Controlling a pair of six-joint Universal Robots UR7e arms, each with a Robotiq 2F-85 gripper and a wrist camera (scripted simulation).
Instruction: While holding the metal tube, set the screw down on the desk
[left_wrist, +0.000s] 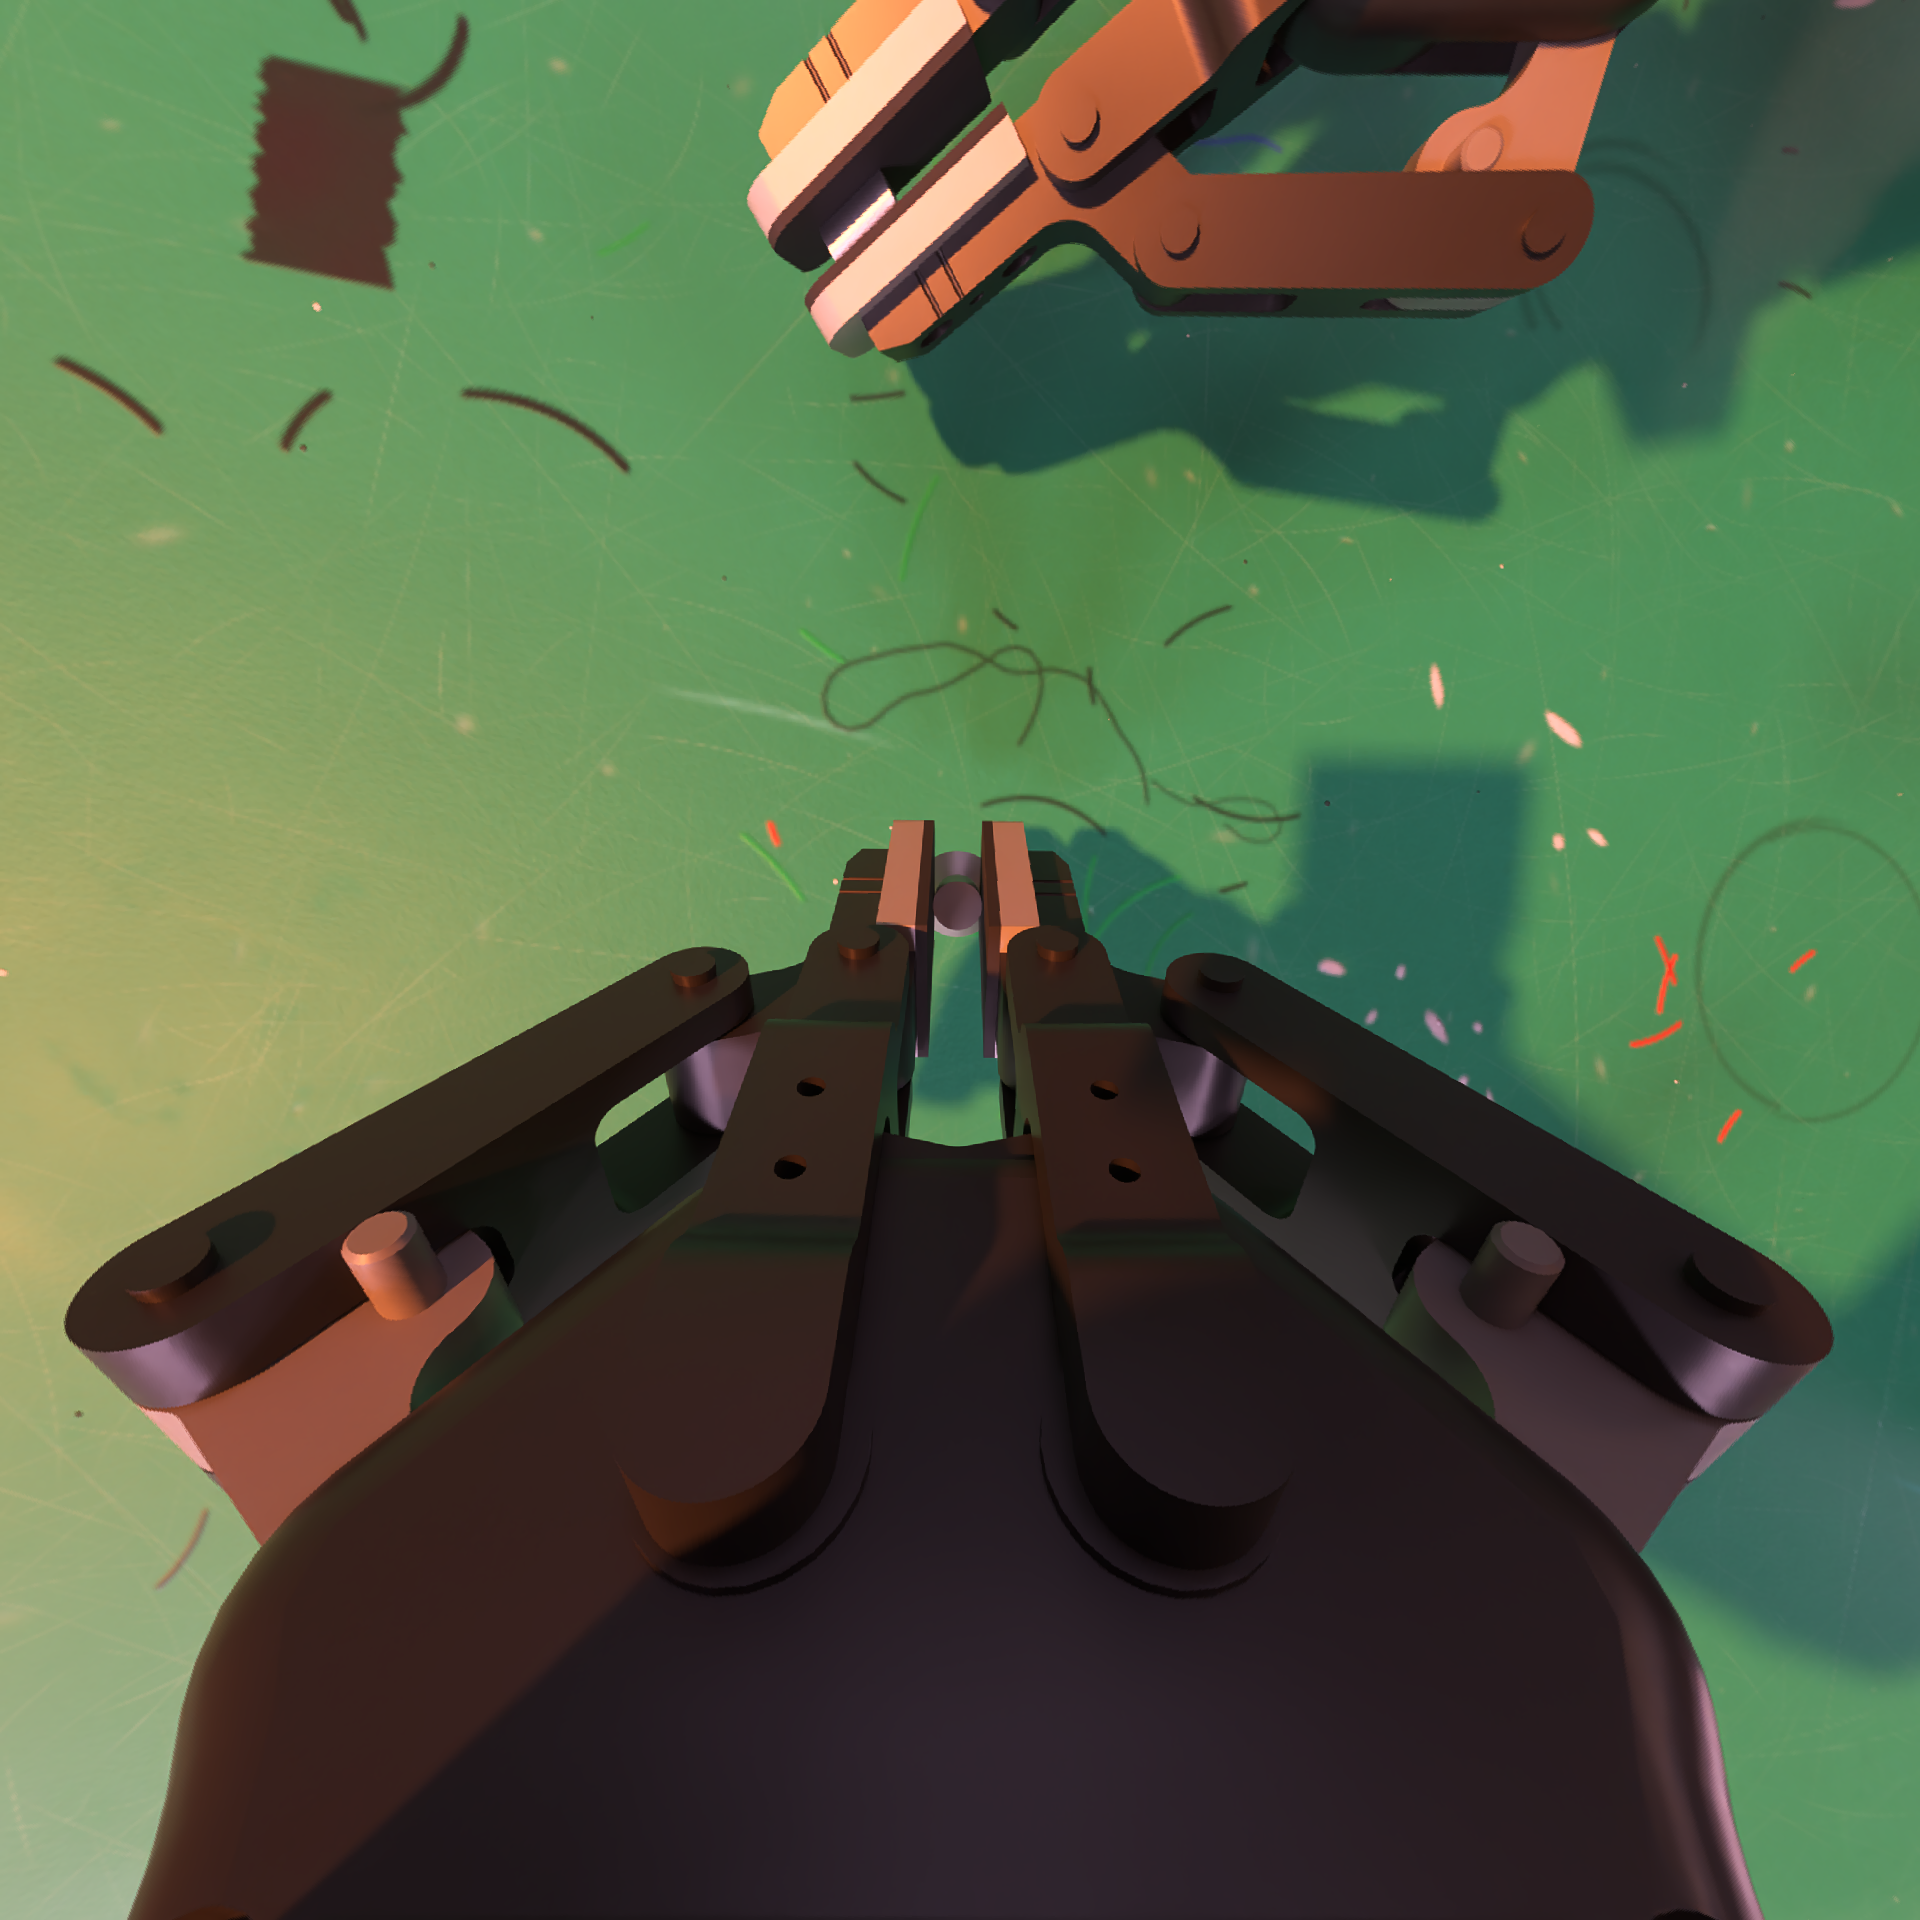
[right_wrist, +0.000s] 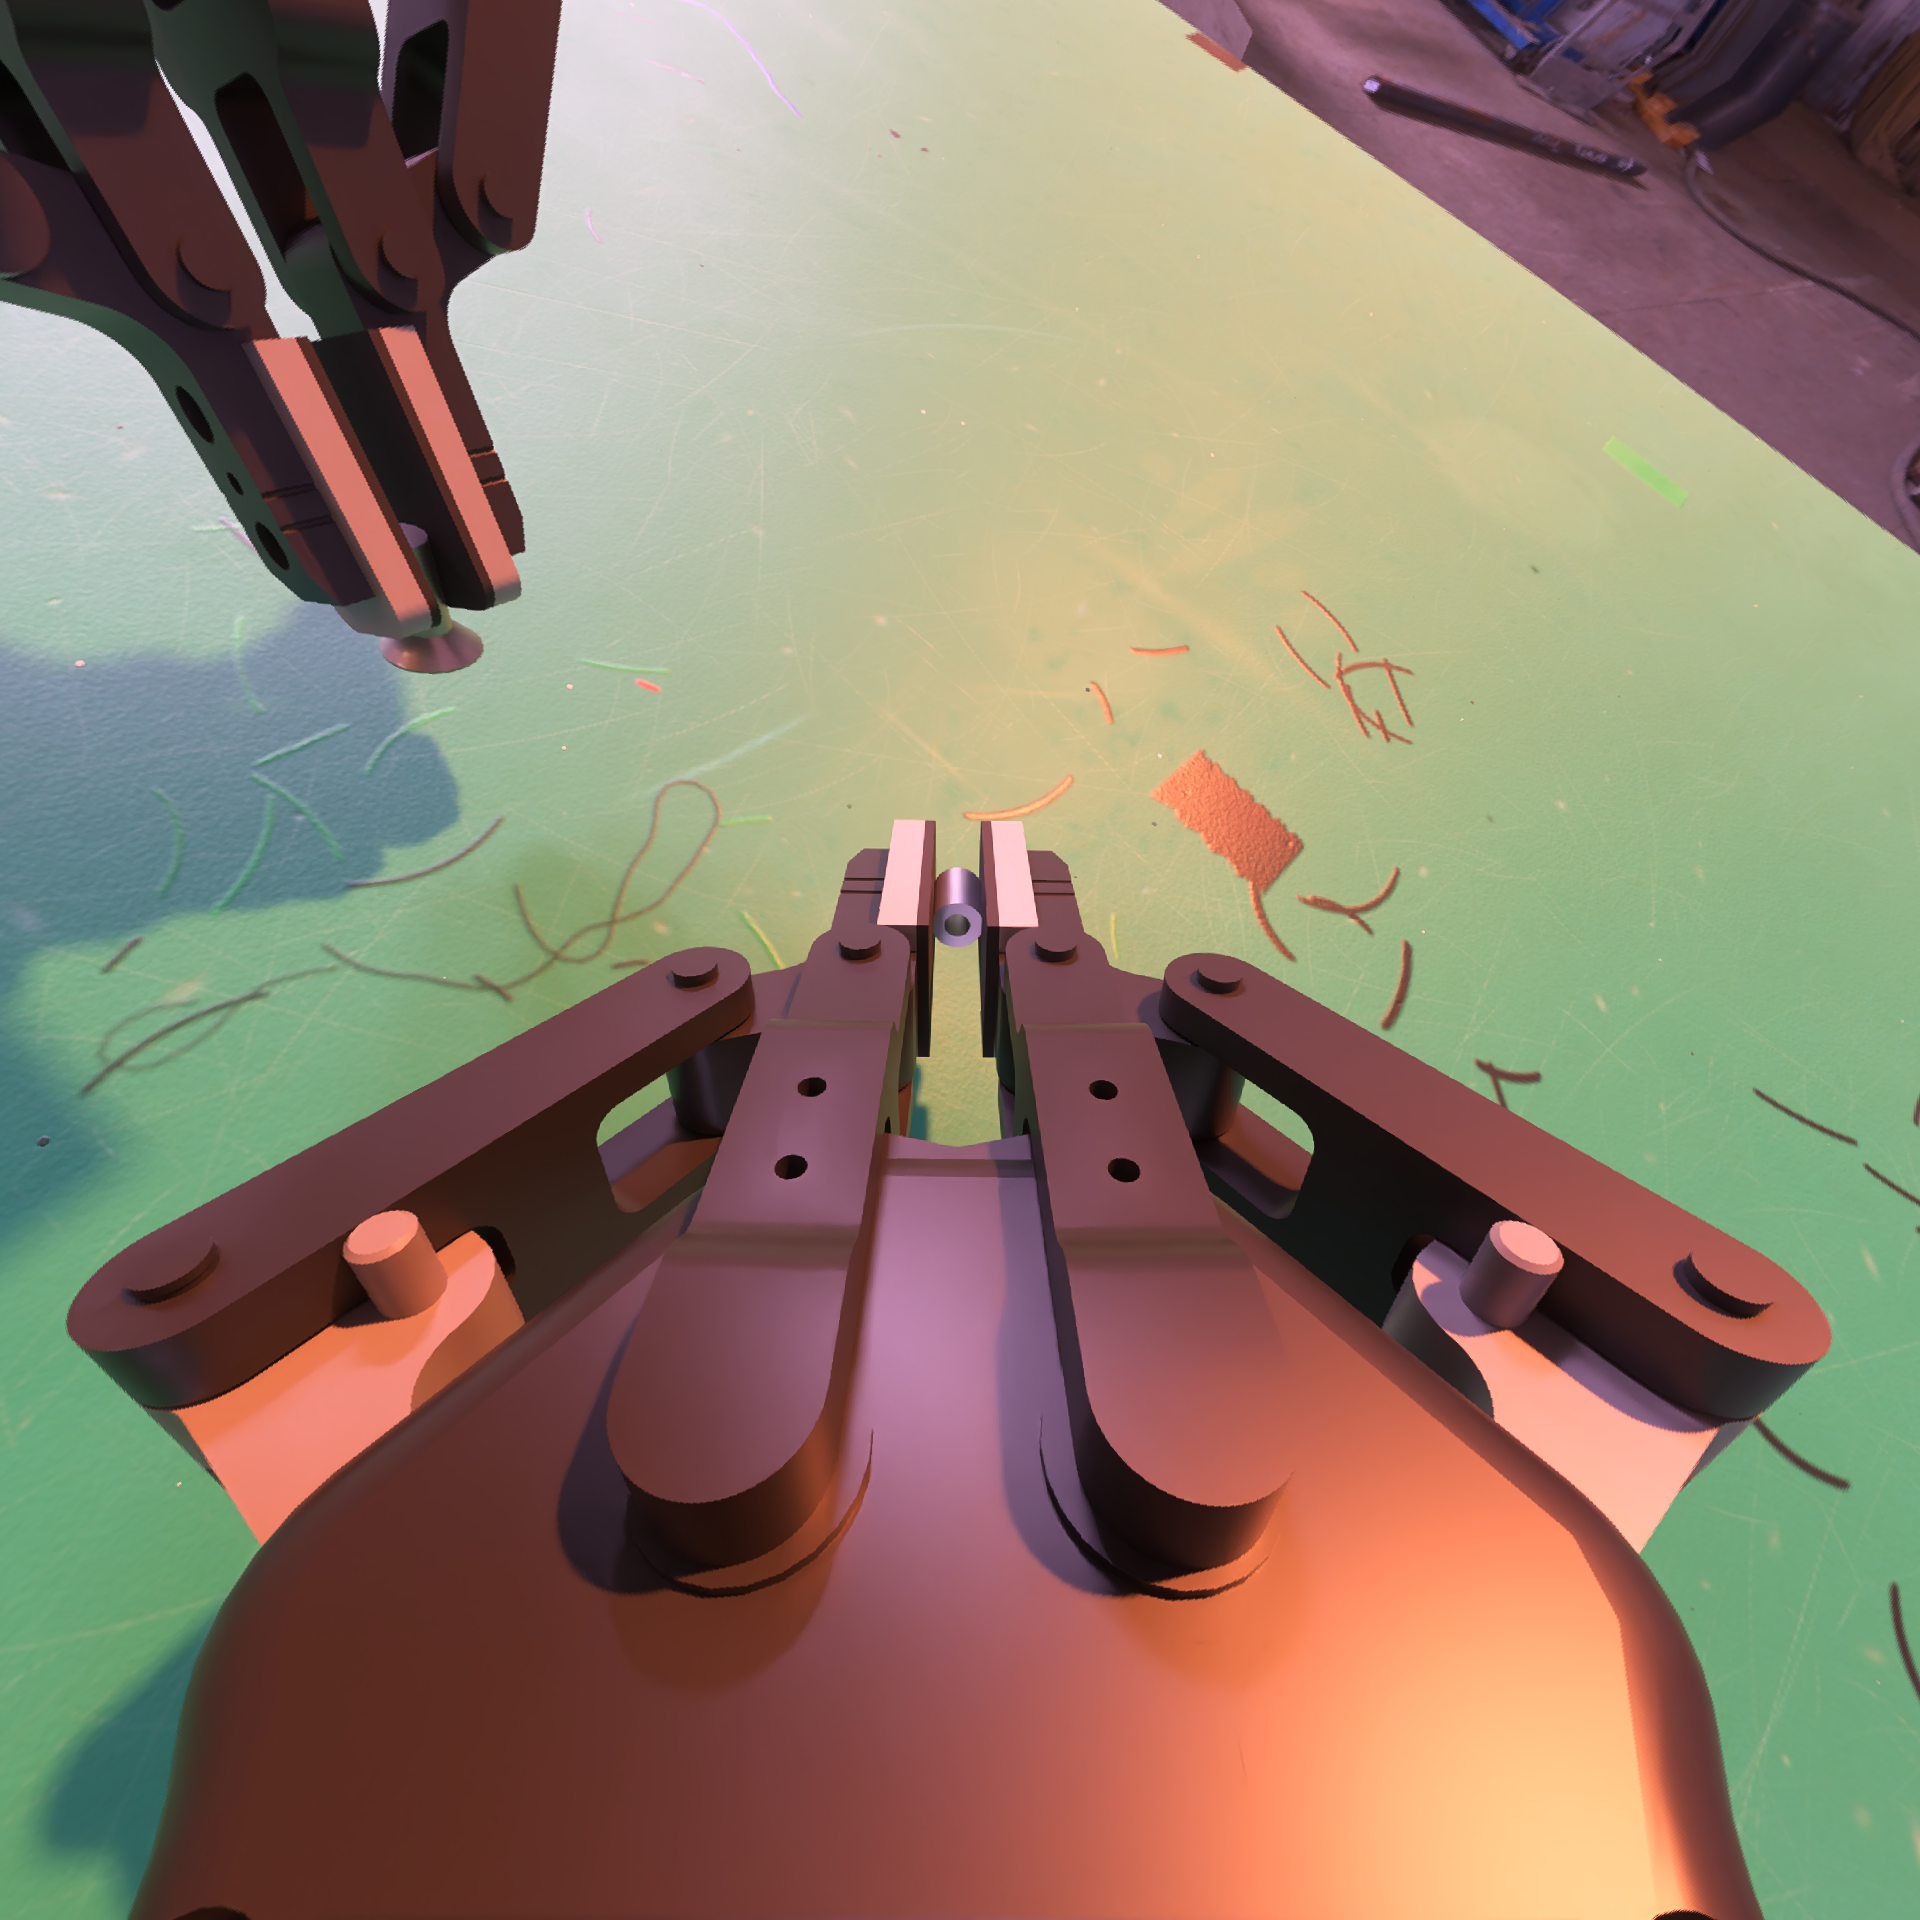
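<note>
My left gripper (left_wrist: 956, 831) is shut on the screw (left_wrist: 956, 902), which shows as a small grey round end between the pads. In the right wrist view the left gripper (right_wrist: 426, 597) points down at the upper left, and the screw's flat head (right_wrist: 429, 649) sticks out below the fingertips, just above or on the green desk (right_wrist: 935, 468); I cannot tell which. My right gripper (right_wrist: 957, 831) is shut on the short hollow metal tube (right_wrist: 957, 920). In the left wrist view the right gripper (left_wrist: 821, 281) is at the top with the tube (left_wrist: 860, 223) between its fingers.
A brown ragged patch (left_wrist: 324, 171) marks the desk, also in the right wrist view (right_wrist: 1226, 821). Thin threads and scraps (left_wrist: 935, 686) lie scattered. The desk's far edge (right_wrist: 1558, 260) runs diagonally at upper right, with a dark bar (right_wrist: 1507, 130) on the floor beyond.
</note>
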